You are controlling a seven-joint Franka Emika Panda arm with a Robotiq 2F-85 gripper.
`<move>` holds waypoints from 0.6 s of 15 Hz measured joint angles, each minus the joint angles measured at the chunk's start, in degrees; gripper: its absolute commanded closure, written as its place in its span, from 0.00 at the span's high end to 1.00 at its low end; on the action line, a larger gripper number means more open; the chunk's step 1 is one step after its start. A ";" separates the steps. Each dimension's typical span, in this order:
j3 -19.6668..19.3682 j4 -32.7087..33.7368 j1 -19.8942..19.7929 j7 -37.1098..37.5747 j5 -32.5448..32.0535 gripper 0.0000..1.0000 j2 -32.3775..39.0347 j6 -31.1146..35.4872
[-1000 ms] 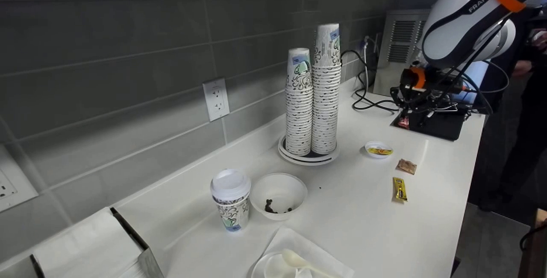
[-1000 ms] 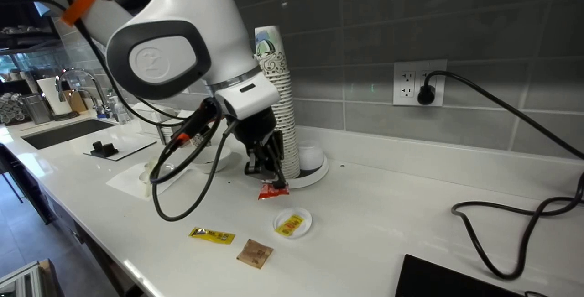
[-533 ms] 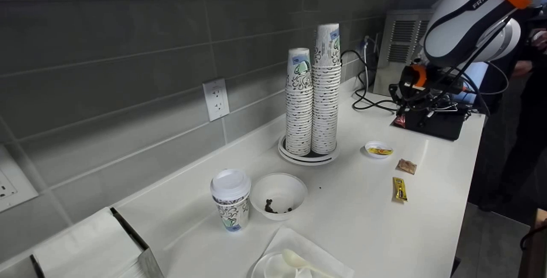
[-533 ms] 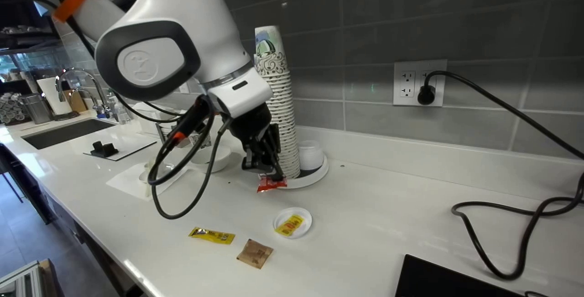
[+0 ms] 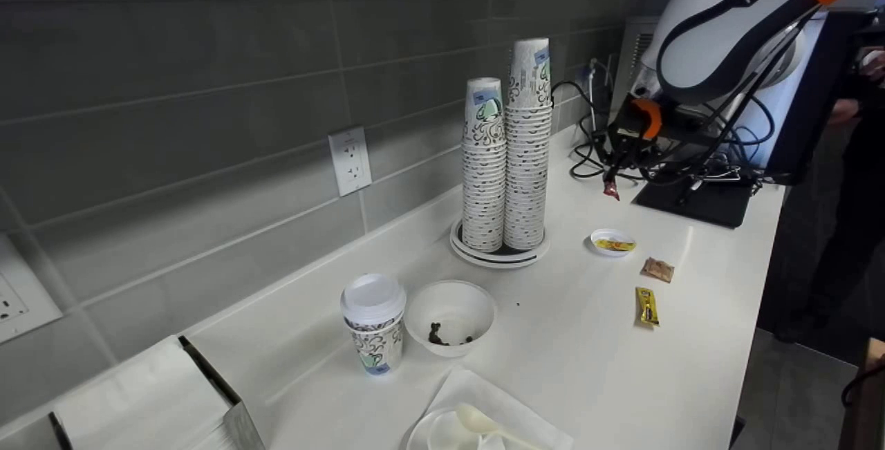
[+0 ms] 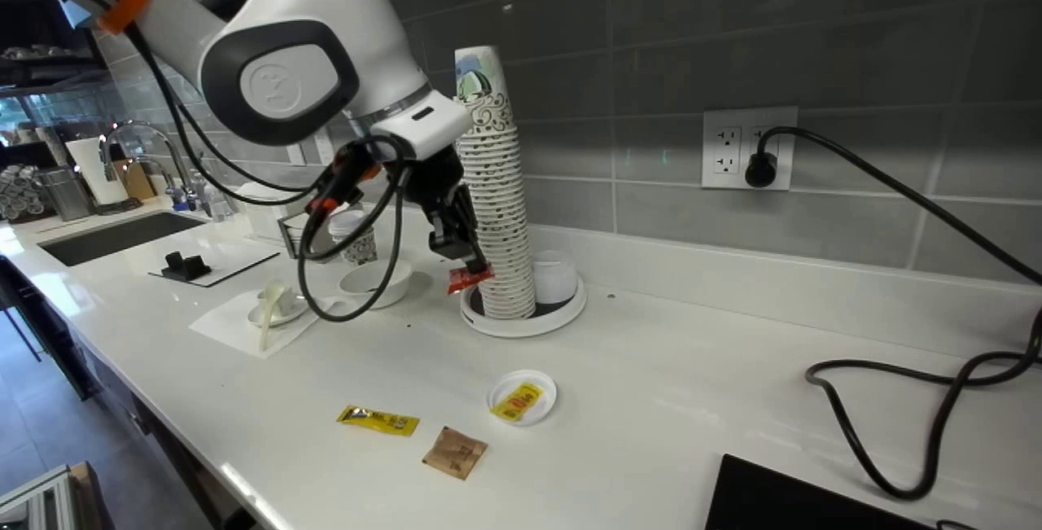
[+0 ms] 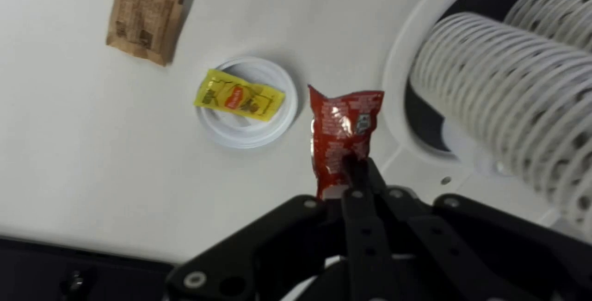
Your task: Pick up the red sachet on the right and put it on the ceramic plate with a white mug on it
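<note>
Likely carrying step: claw (image 7: pixel 363 171) closed, we are holding the red packet (image 7: pixel 344 125), needing to reach the mug's (image 5: pixel 449 433) plate (image 5: pixel 417 434).

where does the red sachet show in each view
In an exterior view: red sachet right of centre.
In an exterior view: red sachet slightly left of centre.
Wrist view: red sachet slightly right of centre.
Shared landmark: white dish, holding a yellow packet, in all three.

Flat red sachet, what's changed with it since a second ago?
The black tool and the shiny flat red sachet it still grips moved up and slightly left in an exterior view. Nothing was released. The brown square packet, long yellow packet and round white dish stayed put.
</note>
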 measured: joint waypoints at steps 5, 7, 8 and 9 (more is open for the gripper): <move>5.06 4.05 6.02 -6.33 4.73 0.00 0.04 -4.60; 6.50 5.85 8.22 -9.24 7.09 0.00 0.12 -8.81; 7.25 6.73 9.09 -10.23 7.53 0.00 0.22 -10.89; 8.03 7.58 9.87 -10.96 7.60 0.00 0.38 -12.48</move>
